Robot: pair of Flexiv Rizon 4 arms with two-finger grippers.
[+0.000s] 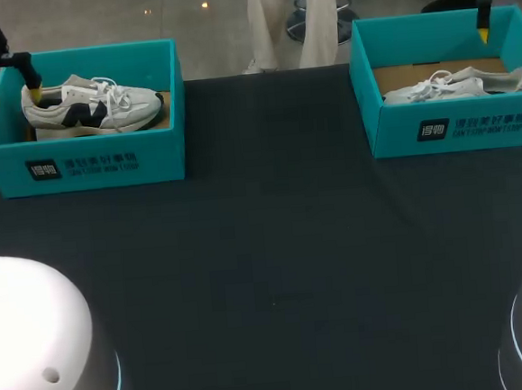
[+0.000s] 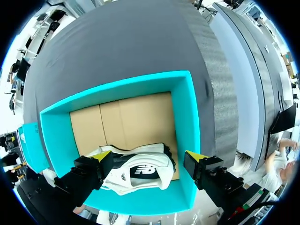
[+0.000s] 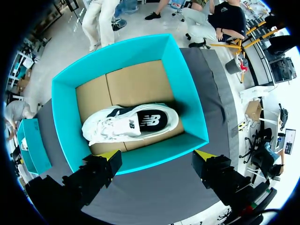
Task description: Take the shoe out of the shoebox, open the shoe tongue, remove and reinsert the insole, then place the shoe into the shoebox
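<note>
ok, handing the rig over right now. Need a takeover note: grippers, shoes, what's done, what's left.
Left gripper: open, holding nothing, over the heel end of the left shoe, which lies in the left shoebox.
Right gripper: open, holding nothing, above a long wall of the right shoebox; the right shoe lies inside, ahead of the fingers.
Done: nothing visible; both shoes are in their boxes, ungripped.
Left: lift a shoe out, open the tongue, pull and refit the insole, put the shoe back.

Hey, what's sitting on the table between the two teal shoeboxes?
Nothing. In the head view, the stretch of dark table between the left shoebox and the right shoebox is bare.
</note>
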